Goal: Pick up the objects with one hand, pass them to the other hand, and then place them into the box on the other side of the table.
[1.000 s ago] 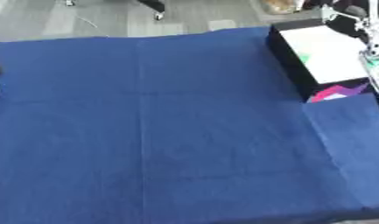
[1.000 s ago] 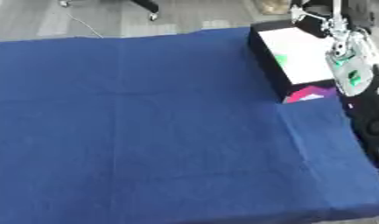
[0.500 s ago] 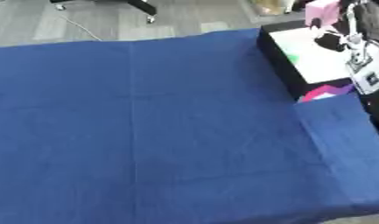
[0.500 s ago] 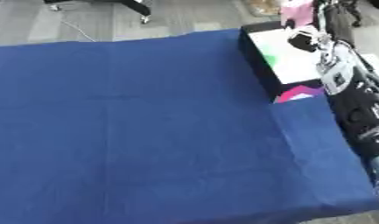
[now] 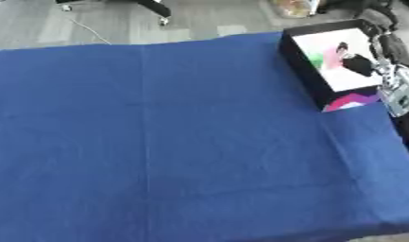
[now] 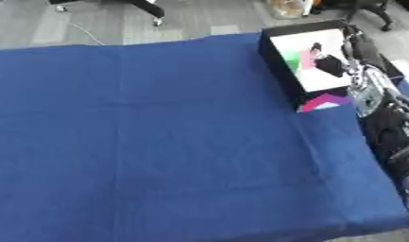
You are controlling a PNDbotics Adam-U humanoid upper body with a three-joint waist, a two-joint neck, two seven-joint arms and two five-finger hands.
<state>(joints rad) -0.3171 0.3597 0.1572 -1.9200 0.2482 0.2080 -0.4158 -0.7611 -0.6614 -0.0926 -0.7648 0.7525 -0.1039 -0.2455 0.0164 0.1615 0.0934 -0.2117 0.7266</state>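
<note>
STEP: placing | right hand (image 6: 329, 64) inside box (image 6: 277, 60), fingers at pink object (image 6: 307, 58), hold unclear | left hand: unseen | NEXT: withdraw

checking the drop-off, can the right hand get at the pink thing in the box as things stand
Probably yes: the right hand is already inside the open-topped box, right beside the pink thing, with nothing between them. Whether its fingers hold it is unclear.

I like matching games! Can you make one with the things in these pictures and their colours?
Things:
1. tablecloth
2. box walls
3. object under the right hand
4. object at the box's left side

Colours:
a. pink
b. black
c. green
d. blue

Pairs: 1-d, 2-b, 3-a, 4-c
</note>
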